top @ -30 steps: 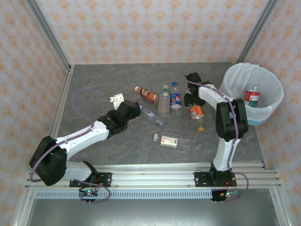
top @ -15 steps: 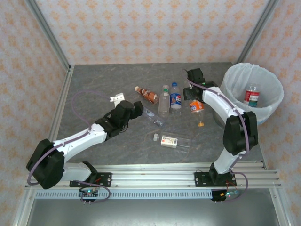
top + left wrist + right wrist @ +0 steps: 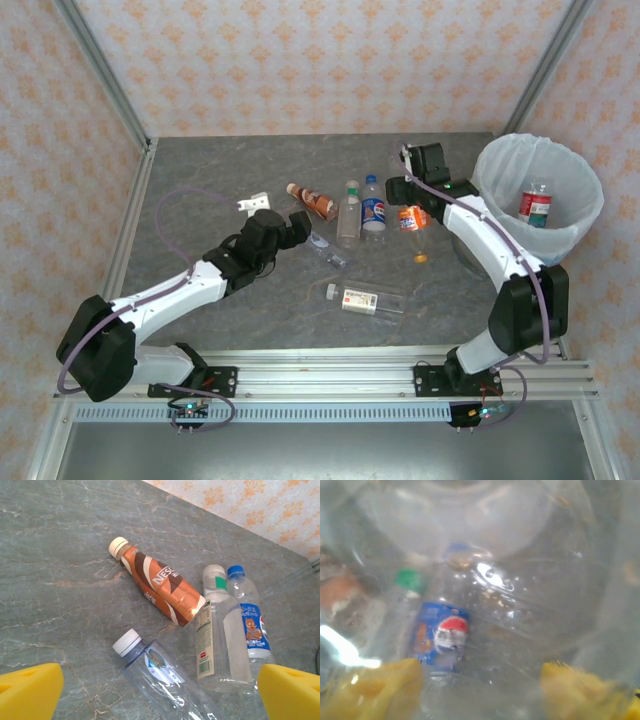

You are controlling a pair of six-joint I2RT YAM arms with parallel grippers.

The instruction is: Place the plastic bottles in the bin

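Right wrist: bottle (image 3: pixel 492 545) btwn jaws

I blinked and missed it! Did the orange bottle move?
Yes. The orange bottle went up the top view, farther from the front rail and nearer the back wall.

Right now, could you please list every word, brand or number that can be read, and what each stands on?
"NESC": white letters on the brown bottle; the rest curves out of sight.
Blue-capped bottle: "PEPSI" on the cartoon label, other print too small.
Barcode bottle: print too small.
White-capped bottle: label blurred.
Orange-label bottle and red-label bottle in the bin: too small.
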